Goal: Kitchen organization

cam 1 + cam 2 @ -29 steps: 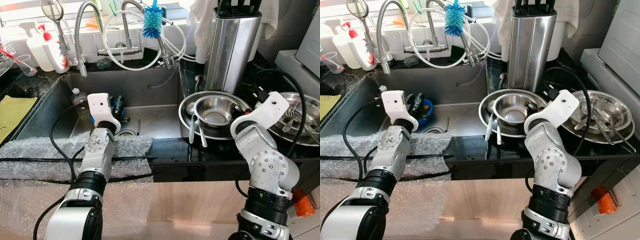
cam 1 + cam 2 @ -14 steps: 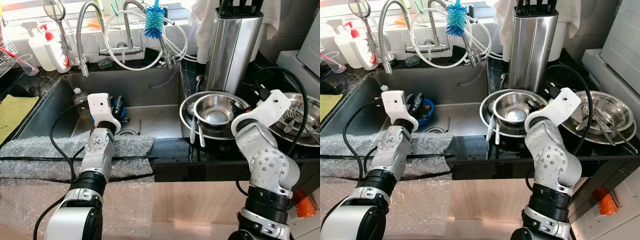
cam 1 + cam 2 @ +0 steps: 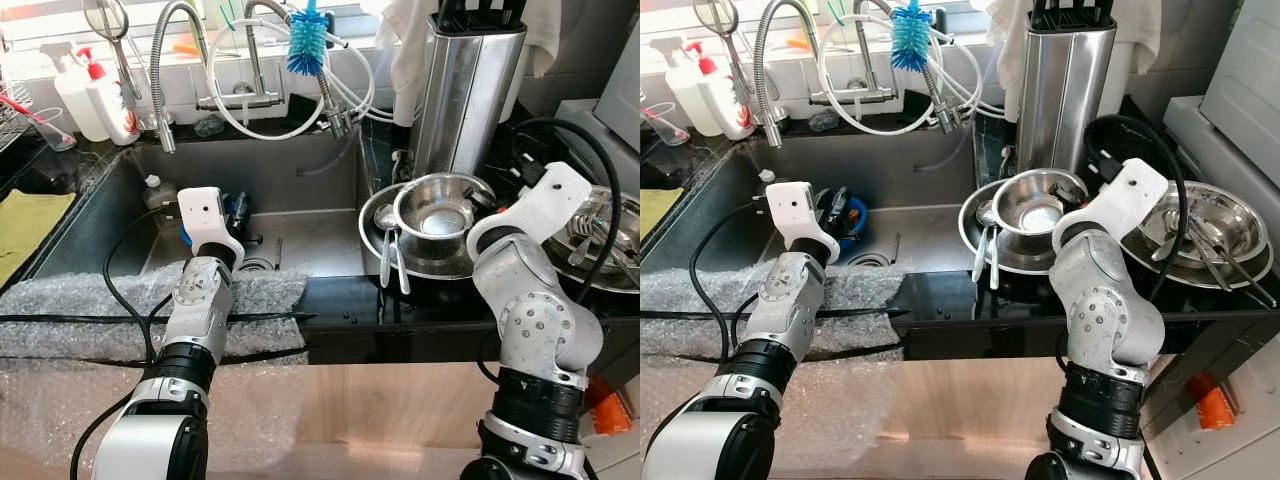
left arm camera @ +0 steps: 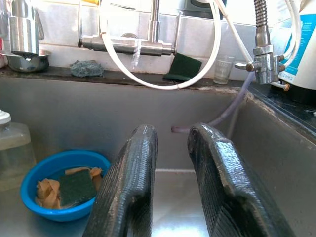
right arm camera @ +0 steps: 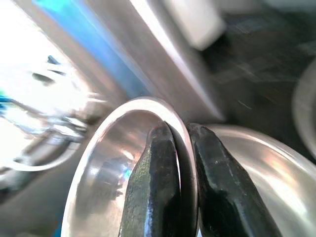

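Sink (image 3: 300,180) takes up the middle, steel basin set into the black desk (image 3: 350,305); bubble wrap (image 3: 90,310) lies over the front edge, probably to pad the rim where the left arm leans.

Tall steel knife block (image 3: 465,90) stands at the back right on the desk, just behind the dish stack, upright so the handles stay reachable.

Wide steel plate (image 3: 985,245) sits on the desk right of the basin, with two spoons (image 3: 388,255) lying over its near rim. A second steel dish (image 3: 1200,225) with utensils in it sits further right, apart from the first.

Small steel bowl (image 3: 1035,205) is the task item: tilted, raised off the wide plate, its rim pinched by the right claw (image 5: 181,168). Right wrist view shows one finger inside the rim and one outside, clamped on the thin wall; an edge grip like this suits a bowl too wide to span. Likely lifting it off the stack to move elsewhere; the grip is narrow, so it could swing or slip.

Left claw (image 4: 170,163) hovers inside the basin, fingers slightly apart, holding nothing, apparently parked out of the way. Blue bowl (image 4: 61,185) with a sponge in it sits on the sink floor near it.

Blue bottle brush (image 3: 305,45) hangs on the faucet hoses to drip dry.
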Robot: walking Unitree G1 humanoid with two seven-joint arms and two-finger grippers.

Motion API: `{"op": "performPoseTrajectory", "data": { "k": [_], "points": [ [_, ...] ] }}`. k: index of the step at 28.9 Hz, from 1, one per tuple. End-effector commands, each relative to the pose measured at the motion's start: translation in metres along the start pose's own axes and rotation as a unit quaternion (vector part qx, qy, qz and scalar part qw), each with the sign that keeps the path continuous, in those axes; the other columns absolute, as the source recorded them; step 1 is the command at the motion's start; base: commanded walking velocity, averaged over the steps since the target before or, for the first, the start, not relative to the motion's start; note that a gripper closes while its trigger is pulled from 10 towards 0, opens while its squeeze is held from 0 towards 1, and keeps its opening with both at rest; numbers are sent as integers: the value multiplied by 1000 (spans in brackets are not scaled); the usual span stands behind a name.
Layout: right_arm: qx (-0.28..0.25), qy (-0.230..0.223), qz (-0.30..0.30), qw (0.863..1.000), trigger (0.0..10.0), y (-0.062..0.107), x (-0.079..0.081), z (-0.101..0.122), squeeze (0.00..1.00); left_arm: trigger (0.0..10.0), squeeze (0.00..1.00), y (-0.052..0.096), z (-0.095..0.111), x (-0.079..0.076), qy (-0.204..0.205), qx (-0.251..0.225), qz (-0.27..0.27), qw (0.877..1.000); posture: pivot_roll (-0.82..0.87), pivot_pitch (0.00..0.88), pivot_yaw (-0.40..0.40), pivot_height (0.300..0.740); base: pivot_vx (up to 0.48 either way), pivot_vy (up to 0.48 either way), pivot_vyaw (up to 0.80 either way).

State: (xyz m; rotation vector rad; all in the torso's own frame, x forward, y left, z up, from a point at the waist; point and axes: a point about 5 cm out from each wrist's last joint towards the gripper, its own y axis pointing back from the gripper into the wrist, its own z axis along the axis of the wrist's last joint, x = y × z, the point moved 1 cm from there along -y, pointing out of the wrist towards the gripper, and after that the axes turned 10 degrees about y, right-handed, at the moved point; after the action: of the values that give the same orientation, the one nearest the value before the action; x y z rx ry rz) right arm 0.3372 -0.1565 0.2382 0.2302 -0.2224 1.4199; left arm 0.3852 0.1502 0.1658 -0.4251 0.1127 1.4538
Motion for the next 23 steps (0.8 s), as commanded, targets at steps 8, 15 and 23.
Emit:
{"op": "performPoseTrajectory", "data": {
  "k": [8,15,23],
  "points": [
    [-123,17,65,990,10000,8,27,38,0,10000,0,-2,6,2,19,-13,10,1000,-52,27,71,740,0,0,0],
    [-173,0,139,975,10000,12,39,42,0,10000,0,-2,5,0,68,-16,18,997,-48,17,72,740,0,0,0],
    [-157,-136,243,947,10000,10,46,23,0,10000,0,-1,10,4,127,-28,28,991,-37,0,74,740,0,0,0]
  ]
}}
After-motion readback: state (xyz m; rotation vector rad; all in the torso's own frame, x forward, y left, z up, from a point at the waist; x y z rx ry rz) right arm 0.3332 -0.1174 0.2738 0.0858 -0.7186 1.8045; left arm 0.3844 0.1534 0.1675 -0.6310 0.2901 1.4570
